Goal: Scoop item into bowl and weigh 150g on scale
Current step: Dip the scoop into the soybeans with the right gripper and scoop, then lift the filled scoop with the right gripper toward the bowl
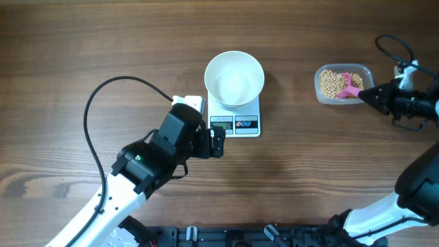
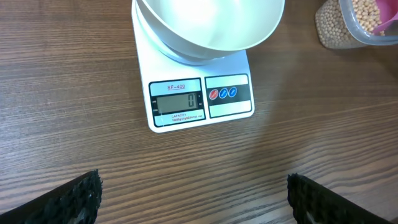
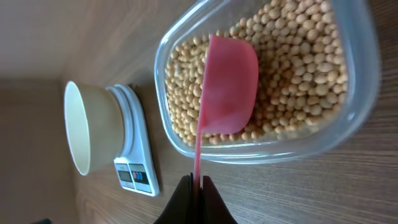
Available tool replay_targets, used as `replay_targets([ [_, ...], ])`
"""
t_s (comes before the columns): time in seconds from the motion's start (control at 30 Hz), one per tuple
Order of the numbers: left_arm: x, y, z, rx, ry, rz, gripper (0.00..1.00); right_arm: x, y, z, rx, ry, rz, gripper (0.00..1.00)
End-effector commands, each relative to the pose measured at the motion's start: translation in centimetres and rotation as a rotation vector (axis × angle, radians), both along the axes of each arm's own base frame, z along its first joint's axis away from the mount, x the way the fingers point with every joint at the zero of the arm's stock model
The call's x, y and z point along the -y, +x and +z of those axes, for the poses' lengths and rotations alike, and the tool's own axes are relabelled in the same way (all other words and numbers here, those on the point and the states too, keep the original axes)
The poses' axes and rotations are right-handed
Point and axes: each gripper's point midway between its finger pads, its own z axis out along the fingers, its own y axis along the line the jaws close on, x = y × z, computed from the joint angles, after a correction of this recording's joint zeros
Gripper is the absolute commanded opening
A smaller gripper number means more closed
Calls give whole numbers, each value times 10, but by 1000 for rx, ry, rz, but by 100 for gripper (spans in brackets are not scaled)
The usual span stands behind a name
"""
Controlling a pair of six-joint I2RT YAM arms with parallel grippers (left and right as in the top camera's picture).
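Soft, even overhead light keeps all views bright, with faint shadows beside the scale (image 1: 236,116), a nearly washed-out white bowl (image 1: 234,79), and mild sheen on the wooden desk (image 1: 68,41).

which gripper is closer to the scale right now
Left. The left gripper hovers open just off the front-left corner of the scale. The right gripper is far to its right, at the clear tub of beans, shut on the pink scoop handle.

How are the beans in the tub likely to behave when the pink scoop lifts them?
The beans look small, round and smooth, so they'd probably roll off if the pink scoop tilts. The right gripper pinches only its thin handle, so a heaped load may wobble.
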Motion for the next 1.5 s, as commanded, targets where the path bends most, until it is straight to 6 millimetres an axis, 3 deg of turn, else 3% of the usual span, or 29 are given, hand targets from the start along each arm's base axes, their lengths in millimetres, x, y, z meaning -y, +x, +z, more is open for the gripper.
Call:
replay_targets([
  [0.0, 3, 0, 1, -2, -8, -4, 100, 1, 1, 5, 37, 109, -32, 4],
  [0.23, 3, 0, 1, -2, -8, -4, 100, 15, -1, 16, 93, 246, -98, 4],
  [0.33, 3, 0, 1, -2, -8, -4, 100, 16, -5, 3, 40, 305, -120, 4],
  [0.43, 3, 0, 1, -2, -8, -4, 100, 21, -6, 4, 73, 378, -139, 4],
  [1.0, 3, 0, 1, -2, -8, -4, 100, 22, -6, 17, 137, 390, -128, 4],
  [1.23, 3, 0, 1, -2, -8, -4, 100, 30, -6, 28, 193, 435, -155, 4],
  [1.37, 3, 0, 1, -2, -8, -4, 100, 31, -2, 50, 278, 530, -168, 4],
  [1.47, 3, 0, 1, -2, -8, -4, 100, 27, -3, 53, 275, 553, -168, 4],
])
